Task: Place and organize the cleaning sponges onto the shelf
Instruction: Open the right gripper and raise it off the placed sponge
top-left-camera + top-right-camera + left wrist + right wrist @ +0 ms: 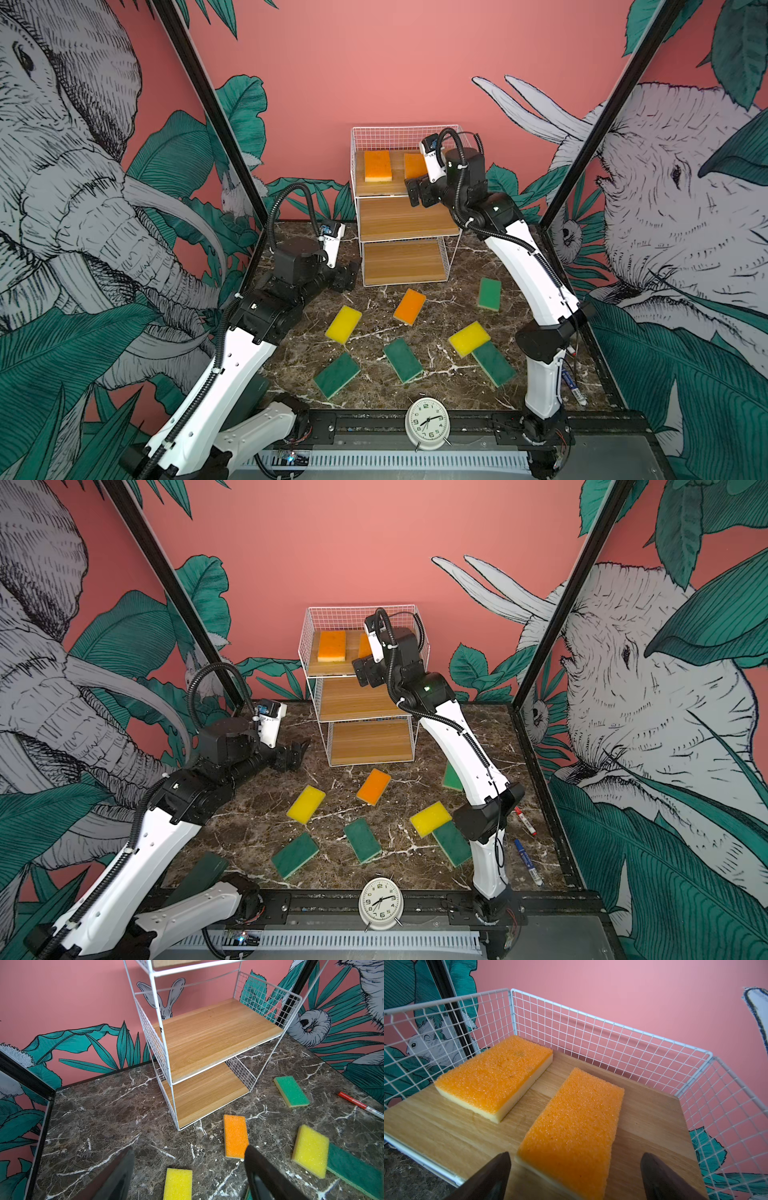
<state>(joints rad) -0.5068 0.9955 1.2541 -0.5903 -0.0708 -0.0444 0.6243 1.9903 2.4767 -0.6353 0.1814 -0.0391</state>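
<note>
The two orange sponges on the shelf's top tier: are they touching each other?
Apart. The right wrist view shows bare wooden board between the farther orange sponge and the nearer orange sponge.

White wire-mesh rack [403, 218] with 3 stepped wooden boards, upright at the rear of the marble tabletop [374, 316]. Top board: 2 orange rectangular foam sponges [377, 165] [413, 165], flat, orange face up, apart, the right one skewed. Tabletop in front: 1 orange sponge [410, 306], 2 yellow sponges [343, 324] [469, 338], 4 dark green sponges [490, 294] [336, 375] [402, 359] [493, 363], all flat, scattered; the right yellow overlaps a green end
</note>
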